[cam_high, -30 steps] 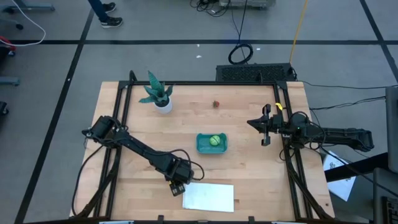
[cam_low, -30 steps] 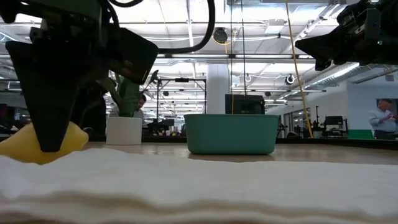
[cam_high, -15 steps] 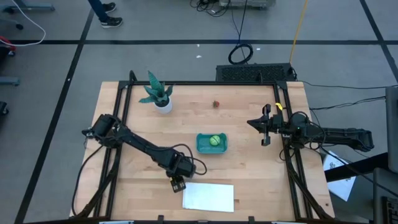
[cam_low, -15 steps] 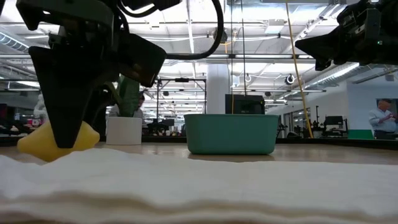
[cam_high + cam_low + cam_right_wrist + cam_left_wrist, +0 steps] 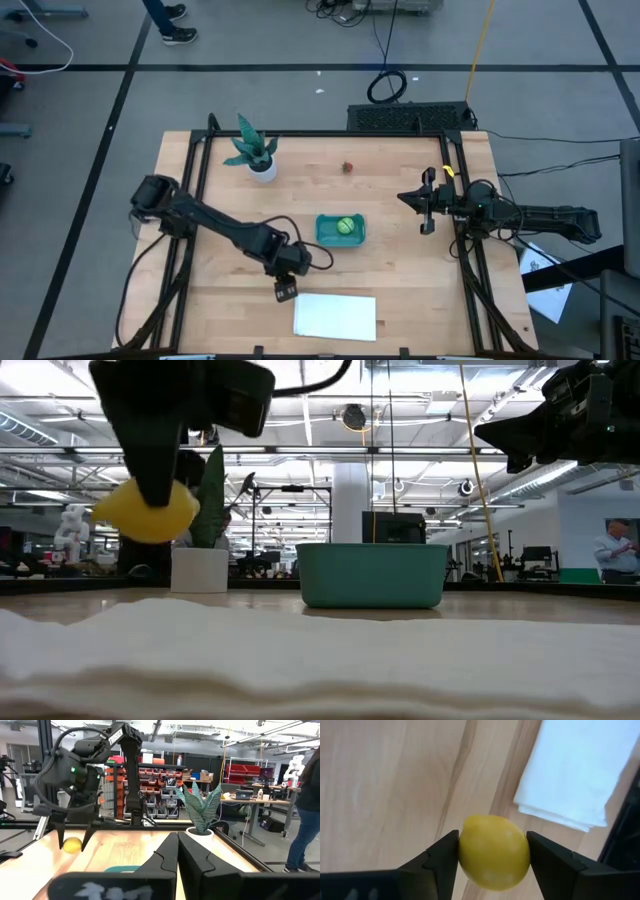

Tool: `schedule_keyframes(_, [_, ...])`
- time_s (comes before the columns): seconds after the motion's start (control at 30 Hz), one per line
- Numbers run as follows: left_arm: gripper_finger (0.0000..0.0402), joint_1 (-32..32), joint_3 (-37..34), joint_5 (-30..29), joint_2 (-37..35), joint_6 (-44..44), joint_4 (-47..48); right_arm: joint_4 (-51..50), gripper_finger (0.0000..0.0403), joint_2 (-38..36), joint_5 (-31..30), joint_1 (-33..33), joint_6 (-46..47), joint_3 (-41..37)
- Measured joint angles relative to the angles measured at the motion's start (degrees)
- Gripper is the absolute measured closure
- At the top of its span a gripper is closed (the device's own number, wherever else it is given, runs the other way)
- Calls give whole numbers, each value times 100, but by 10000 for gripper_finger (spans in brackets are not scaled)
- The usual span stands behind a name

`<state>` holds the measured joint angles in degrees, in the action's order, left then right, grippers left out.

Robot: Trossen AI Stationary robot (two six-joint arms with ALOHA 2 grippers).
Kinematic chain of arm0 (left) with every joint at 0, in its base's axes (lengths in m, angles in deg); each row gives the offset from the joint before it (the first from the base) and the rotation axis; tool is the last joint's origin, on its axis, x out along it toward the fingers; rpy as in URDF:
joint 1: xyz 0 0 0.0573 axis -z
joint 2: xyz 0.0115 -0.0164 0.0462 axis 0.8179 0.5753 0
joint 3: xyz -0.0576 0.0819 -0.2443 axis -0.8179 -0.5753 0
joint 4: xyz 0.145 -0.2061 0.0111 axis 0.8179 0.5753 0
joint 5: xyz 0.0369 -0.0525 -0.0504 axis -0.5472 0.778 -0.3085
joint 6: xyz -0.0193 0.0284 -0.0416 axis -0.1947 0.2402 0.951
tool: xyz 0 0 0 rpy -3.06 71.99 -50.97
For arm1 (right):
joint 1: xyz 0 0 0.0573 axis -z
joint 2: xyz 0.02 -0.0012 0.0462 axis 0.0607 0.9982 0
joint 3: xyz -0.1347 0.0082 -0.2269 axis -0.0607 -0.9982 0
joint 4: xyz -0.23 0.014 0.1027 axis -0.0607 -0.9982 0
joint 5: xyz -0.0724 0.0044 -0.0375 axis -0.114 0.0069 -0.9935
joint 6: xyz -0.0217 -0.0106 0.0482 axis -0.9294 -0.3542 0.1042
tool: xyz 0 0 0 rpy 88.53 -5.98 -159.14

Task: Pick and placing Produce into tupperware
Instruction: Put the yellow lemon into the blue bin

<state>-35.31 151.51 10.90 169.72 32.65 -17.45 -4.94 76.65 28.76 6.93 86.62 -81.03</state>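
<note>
1. The left tool [image 5: 492,851] is clamped on the yellow lemon [image 5: 494,851], both fingers pressed to its sides, holding it above the counter [image 5: 400,270] a little out from the tupperware's [image 5: 341,230] corner nearest the white sheet [image 5: 336,315].
2. The green ball [image 5: 345,226] already lies in the tupperware; the small red piece [image 5: 348,167] sits well beyond it.
3. To do this well, I judge: keep the squeeze steady, clear the tupperware's wall, centre beside the ball, then lower before releasing.
4. The right tool [image 5: 177,851], fingers together and empty, waits well off to the tupperware's other side.
5. A second ago the lemon rested on the counter; now it is raised and nearer the tupperware.
</note>
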Motion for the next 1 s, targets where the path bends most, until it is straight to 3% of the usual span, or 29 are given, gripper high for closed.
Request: schedule_keyframes(1.0, [188, -816, 2, 67, -924, -892, 651, 4, 403, 0, 0, 0, 0, 0])
